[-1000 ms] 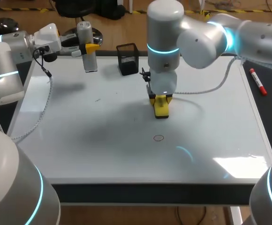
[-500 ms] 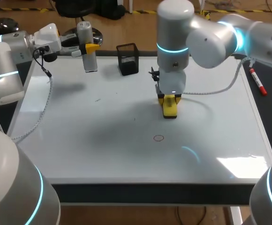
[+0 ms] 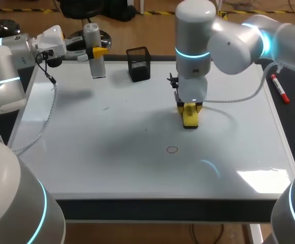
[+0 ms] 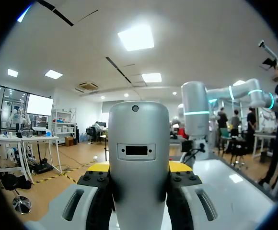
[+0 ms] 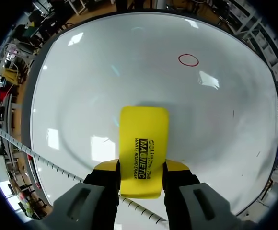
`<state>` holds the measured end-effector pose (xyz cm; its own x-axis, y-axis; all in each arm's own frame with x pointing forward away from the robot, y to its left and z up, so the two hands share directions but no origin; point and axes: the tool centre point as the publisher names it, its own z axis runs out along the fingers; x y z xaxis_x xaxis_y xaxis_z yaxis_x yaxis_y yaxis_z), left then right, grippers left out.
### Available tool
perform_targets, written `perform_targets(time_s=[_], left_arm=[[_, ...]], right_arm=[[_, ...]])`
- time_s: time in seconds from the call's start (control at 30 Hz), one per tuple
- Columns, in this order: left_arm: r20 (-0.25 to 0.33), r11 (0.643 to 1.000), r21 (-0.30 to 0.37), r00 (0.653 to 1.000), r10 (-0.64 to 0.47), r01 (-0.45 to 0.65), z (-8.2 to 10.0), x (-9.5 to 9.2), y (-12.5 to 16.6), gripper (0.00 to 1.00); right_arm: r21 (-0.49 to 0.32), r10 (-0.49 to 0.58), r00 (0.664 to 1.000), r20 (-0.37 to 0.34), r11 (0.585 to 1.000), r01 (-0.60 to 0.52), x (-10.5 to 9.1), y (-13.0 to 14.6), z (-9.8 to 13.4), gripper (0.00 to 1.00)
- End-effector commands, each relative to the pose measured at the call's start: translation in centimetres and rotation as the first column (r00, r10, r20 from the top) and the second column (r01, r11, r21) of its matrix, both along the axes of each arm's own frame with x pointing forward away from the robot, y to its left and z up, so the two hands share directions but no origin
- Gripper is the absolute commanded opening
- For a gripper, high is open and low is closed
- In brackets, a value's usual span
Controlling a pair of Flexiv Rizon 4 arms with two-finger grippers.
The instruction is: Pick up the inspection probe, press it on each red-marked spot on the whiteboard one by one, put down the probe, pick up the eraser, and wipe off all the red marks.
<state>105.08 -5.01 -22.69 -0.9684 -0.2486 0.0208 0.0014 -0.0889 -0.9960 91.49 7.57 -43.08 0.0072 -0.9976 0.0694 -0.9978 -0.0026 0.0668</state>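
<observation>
The right gripper [image 5: 141,168] is closed on the yellow eraser [image 5: 144,136]. The eraser is clamped from two sides between the yellow fingertips and points out ahead of them at the whiteboard [image 5: 81,96]. From above, the eraser's lower end is seen at the board's surface, right of its middle; whether it touches cannot be told. A single red circle [image 5: 188,59] is drawn on the board ahead of the eraser and apart from it.

The left gripper [image 4: 139,167] is shut around the inspection probe [image 4: 139,134], a silver cylinder gripped between its fingers. In the head view the probe is held upright over the board's far left corner.

A black holder [image 3: 139,64] is set on the far part of the board, between the two grippers. A red marker [image 3: 279,89] is laid just past the board's right edge.
</observation>
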Motion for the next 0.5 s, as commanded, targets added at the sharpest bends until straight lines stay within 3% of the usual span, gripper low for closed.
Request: perform_targets(time_s=[0.03, 0.5], left_arm=[[0.002, 1.000, -0.002, 1.000, 0.000, 0.000, 0.0, 0.0, 0.0, 0.00], [0.002, 1.000, -0.002, 1.000, 0.000, 0.000, 0.0, 0.0, 0.0, 0.00]], right_arm=[[0.014, -0.001, 1.000, 0.021, 1.000, 0.001, 0.3, -0.6, 0.3, 0.00], [0.044, -0.011, 0.998, 0.065, 0.999, 0.008, 3.6, -2.2, 5.1, 0.00]])
